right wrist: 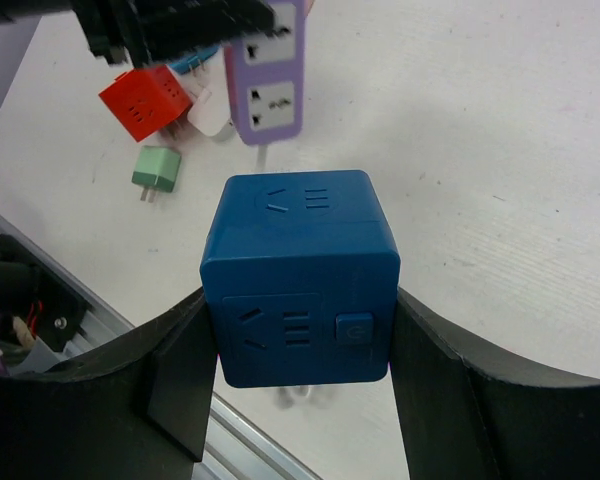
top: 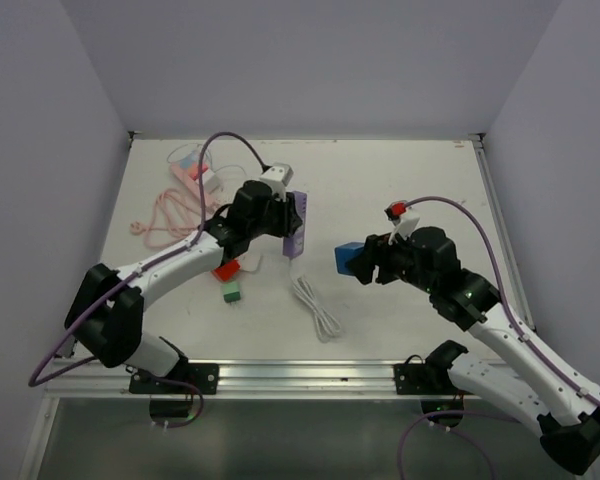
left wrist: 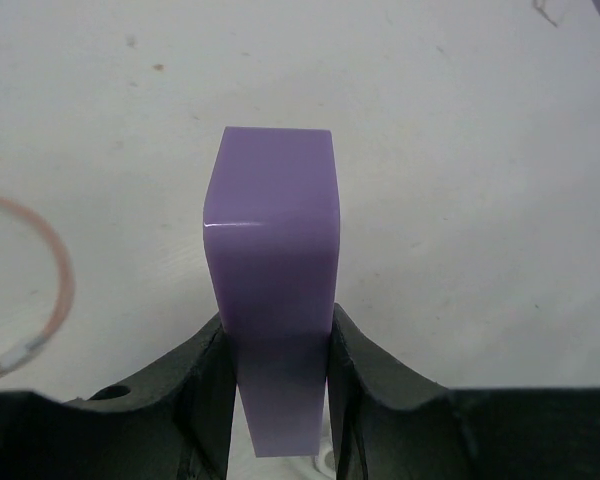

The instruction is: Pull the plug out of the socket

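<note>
The socket is a purple power strip, held up above the table with my left gripper shut on its sides. In the left wrist view the strip rises straight up between both black fingers. The plug is a blue cube adapter, held by my right gripper a short way to the right of the strip and apart from it. The right wrist view has the cube clamped between the fingers above the table. Behind it, the strip's outlet face has nothing plugged in.
A red cube adapter and a green adapter lie under the left arm. A coiled white cable lies front centre. A pink cable and a pink-and-white strip lie at the back left. A metal rail runs along the near edge.
</note>
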Controlling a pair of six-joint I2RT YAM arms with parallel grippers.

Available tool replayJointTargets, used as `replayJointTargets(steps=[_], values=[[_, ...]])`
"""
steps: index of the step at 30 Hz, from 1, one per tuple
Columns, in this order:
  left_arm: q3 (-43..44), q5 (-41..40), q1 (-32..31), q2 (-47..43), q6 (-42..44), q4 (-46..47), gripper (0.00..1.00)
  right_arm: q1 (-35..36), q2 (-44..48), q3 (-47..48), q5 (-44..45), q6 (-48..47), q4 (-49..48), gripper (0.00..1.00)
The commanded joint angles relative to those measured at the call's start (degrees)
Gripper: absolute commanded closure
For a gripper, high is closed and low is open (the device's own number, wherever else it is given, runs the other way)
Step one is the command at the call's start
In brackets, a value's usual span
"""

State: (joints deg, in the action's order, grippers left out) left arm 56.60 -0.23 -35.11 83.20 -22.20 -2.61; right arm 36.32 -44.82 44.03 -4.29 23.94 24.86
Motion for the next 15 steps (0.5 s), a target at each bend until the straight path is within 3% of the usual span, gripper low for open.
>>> replayJointTargets(steps=[1, 9, 14, 15], values=[[4.6, 11.6, -5.4, 6.2, -4.1, 6.1, 1.0, -0.2, 1.5, 2.0, 3.3, -2.0, -1.7, 1.0], [15.5, 21.3, -9.6, 26.2, -12.1, 15.1, 0.99, -0.2, 4.8, 1.4, 3.9, -1.7, -1.0, 1.0], [23.5, 24.7, -11.5, 35.2, -14.2, 16.5, 0.87, -0.1, 3.8, 1.5, 1.7, -2.9, -0.6, 1.0], [23.7, 24.8, -11.6, 36.8, -14.4, 17.3, 0.81, -0.1, 3.4, 1.4, 1.0, -3.1, -0.6, 1.0]])
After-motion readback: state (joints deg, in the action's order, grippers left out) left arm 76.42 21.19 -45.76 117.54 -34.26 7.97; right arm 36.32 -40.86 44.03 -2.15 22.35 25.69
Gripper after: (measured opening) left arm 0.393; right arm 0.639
